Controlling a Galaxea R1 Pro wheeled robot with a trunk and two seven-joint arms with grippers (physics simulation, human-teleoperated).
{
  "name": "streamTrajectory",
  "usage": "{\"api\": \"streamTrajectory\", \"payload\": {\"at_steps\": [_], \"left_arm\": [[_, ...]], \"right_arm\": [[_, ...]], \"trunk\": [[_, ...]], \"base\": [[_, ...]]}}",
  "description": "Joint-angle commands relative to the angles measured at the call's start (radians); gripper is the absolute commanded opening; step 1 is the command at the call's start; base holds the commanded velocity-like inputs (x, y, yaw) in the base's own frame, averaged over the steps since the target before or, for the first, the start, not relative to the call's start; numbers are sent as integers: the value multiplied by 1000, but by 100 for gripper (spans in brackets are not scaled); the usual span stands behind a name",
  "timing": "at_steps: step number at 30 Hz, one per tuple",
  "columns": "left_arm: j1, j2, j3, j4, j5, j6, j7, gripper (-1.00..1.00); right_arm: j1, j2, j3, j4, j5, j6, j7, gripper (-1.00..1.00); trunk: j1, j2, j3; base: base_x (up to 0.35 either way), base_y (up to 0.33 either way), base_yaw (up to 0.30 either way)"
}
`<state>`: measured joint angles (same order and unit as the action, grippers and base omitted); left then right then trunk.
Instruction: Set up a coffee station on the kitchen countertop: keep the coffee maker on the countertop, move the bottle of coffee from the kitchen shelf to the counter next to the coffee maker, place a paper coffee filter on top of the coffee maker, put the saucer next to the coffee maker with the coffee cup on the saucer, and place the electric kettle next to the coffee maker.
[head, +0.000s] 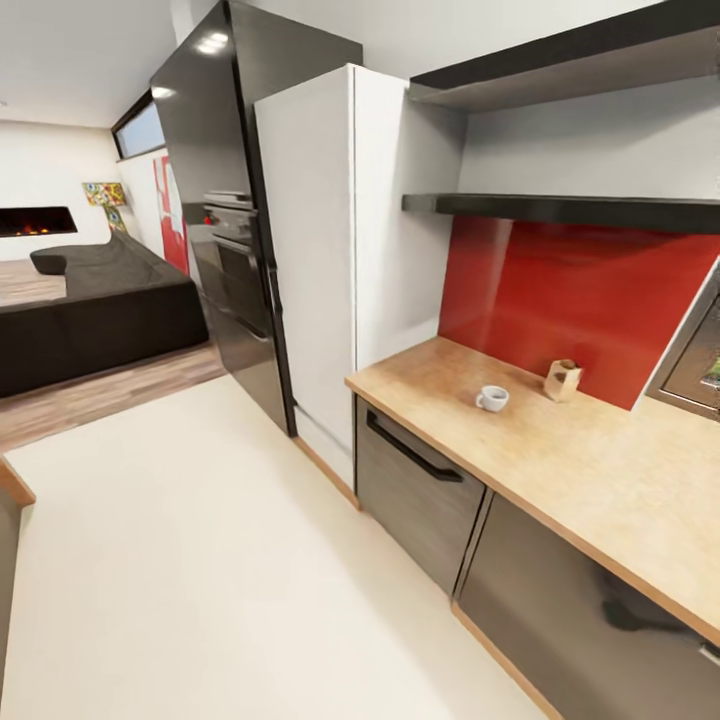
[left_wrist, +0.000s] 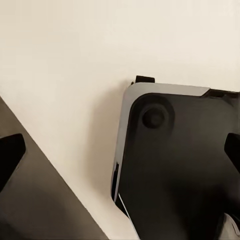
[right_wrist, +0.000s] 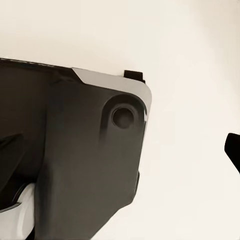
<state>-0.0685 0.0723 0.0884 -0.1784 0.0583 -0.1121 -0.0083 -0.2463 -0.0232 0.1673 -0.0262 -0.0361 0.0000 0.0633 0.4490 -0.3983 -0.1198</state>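
While hanging over the robot's dark base (left_wrist: 170, 170) and the cream floor (head: 200, 560): left pincer (left_wrist: 120, 152) spread wide and empty, right pincer (right_wrist: 120, 150) likewise wide, nothing held. Further on, along the kitchen bench (head: 600, 470) above grey cabinet fronts (head: 420, 500): coffee cup (head: 491, 398) upright near the bench's back edge, small beige pointed thing (head: 562, 380) just beyond it, against the red wall panel (head: 580, 290). Past the bench's far end, white tall cabinet (head: 320, 250), then black oven column (head: 225, 200), then dark sofa (head: 90, 310).
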Motion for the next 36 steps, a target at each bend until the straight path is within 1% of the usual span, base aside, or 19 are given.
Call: {"api": "streamTrajectory", "payload": {"at_steps": [1,36], "left_arm": [[-1,0,2,1,6,-3,-1,100],[-1,0,2,1,6,-3,-1,100]], "right_arm": [[-1,0,6,0,-4,0,3,100],[-1,-1,6,0,-4,0,3,100]], "trunk": [[1,-2,-1],[1,-2,33]], "base": [[283,232,-230],[280,235,-250]]}}
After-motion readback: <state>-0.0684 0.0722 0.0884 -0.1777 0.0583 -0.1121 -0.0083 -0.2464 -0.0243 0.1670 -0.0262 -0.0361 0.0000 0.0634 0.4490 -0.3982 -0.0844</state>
